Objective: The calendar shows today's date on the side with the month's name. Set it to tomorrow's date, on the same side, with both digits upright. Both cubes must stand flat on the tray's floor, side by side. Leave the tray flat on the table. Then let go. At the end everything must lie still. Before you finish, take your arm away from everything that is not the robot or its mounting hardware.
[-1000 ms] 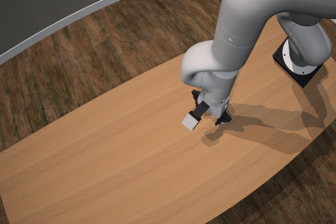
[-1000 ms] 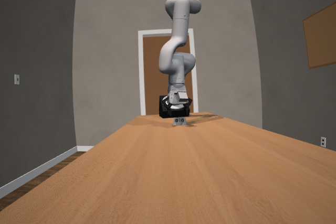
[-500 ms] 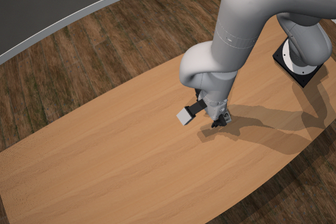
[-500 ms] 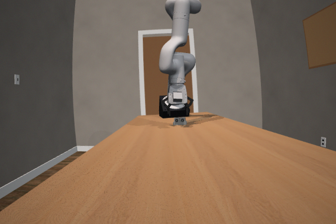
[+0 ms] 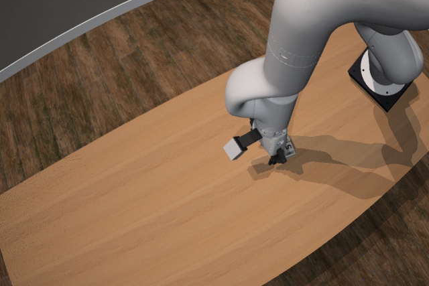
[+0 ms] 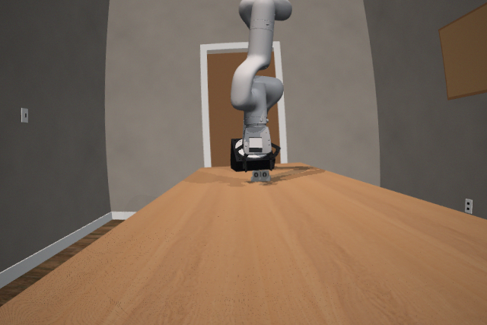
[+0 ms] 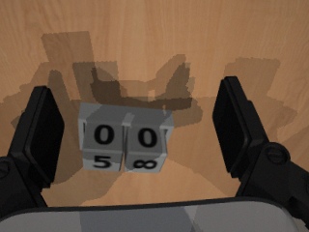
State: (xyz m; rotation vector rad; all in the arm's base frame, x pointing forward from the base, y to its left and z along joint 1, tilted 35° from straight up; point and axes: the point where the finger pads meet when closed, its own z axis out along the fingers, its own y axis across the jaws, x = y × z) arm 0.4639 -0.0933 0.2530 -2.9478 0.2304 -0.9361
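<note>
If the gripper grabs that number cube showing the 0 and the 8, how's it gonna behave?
The 0-and-8 cube looks rigid, so it probably won't squash. Its flat faces suggest it would slide or tip rather than roll. It sits close beside the 0-and-5 cube, so a sideways push might shift both.
</note>
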